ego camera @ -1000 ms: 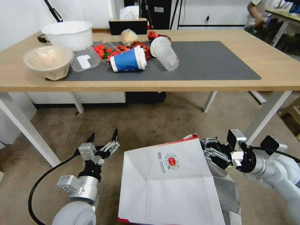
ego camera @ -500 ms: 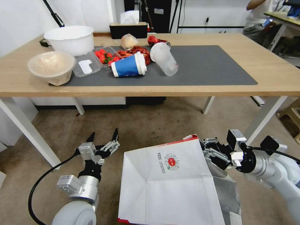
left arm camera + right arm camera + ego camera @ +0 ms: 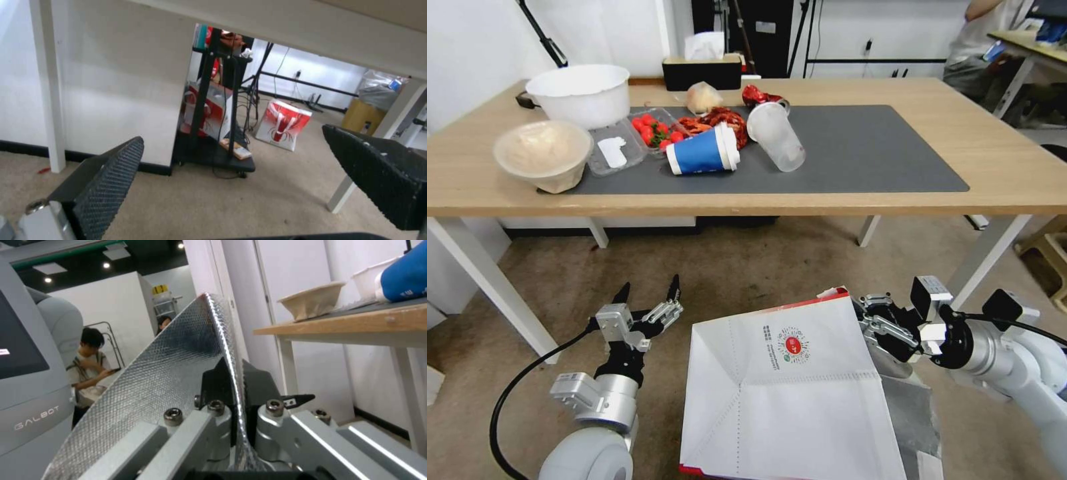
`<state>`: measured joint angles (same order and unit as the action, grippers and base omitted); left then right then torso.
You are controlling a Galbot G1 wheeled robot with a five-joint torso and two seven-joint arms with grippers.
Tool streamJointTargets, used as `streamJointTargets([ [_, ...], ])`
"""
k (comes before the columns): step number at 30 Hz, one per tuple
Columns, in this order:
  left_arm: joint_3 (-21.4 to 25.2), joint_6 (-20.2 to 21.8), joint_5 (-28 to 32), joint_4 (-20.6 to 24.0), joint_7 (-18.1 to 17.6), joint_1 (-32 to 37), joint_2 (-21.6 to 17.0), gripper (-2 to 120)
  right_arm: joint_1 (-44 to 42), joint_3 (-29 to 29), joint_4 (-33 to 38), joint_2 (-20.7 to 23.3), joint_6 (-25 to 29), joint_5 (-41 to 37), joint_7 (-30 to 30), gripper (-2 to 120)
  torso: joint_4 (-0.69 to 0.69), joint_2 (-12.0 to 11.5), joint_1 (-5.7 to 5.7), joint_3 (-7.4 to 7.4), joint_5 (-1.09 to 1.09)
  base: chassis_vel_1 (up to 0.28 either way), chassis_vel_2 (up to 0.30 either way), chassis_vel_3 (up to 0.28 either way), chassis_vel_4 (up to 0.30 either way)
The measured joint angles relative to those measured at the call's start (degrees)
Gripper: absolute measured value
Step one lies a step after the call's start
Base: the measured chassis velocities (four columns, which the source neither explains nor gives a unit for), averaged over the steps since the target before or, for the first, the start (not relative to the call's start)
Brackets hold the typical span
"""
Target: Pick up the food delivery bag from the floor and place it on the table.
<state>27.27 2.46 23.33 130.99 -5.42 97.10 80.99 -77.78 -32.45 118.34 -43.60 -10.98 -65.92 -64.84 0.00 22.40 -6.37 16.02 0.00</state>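
So, bench (image 3: 1014,167) ahead of me, light wood, white angled legs, dark grey mat (image 3: 860,150) on top, with clutter at its left end: a white tub (image 3: 579,93), a tan bowl (image 3: 544,153), a clear tray of strawberries (image 3: 654,130), a blue cup (image 3: 702,150) on its side and a clear plastic cup (image 3: 777,137) tipped over. Below the bench edge is the beige floor (image 3: 740,267). The food delivery bag (image 3: 787,393) hangs close in front of me, off the floor, white face with the round red logo toward my head camera, red edge along its top, foil lining showing at its right side. My right gripper (image 3: 872,327) is clamped on the bag's upper right edge; in the right wrist view the foil sheet (image 3: 178,350) runs pinched between its fingers (image 3: 213,381). My left gripper (image 3: 647,293) sits just left of the bag, not touching it, fingers spread wide with nothing between them.
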Motion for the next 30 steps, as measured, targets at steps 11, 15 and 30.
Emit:
streamJointTargets([
  [11, -0.2, 0.1, -0.1, 0.0, 0.0, 0.0, 0.1, 100, 0.1, 0.2, -0.2, 0.3, 0.0, 0.1, -0.1, 0, 0.0, 2.5, -0.89, 1.55, 0.0, 0.0, 0.0, 0.0, 0.0],
  [15, -0.1, 0.1, -0.1, 0.0, 0.0, 0.0, 0.1, 100, 0.5, 0.5, -0.3, 0.4, 0.0, 0.1, -0.1, 0, 0.01, 3.4, -1.25, 2.19, 0.0, 0.0, 0.0, 0.0, 0.0],
  [30, 0.0, 0.2, 0.0, 0.0, 0.1, -0.1, -0.1, 100, 0.9, 0.9, -0.4, 0.3, 0.0, 0.2, -0.1, 0, 0.0, 7.1, -2.52, 4.57, 0.0, 0.0, 0.0, 0.0, 0.0],
])
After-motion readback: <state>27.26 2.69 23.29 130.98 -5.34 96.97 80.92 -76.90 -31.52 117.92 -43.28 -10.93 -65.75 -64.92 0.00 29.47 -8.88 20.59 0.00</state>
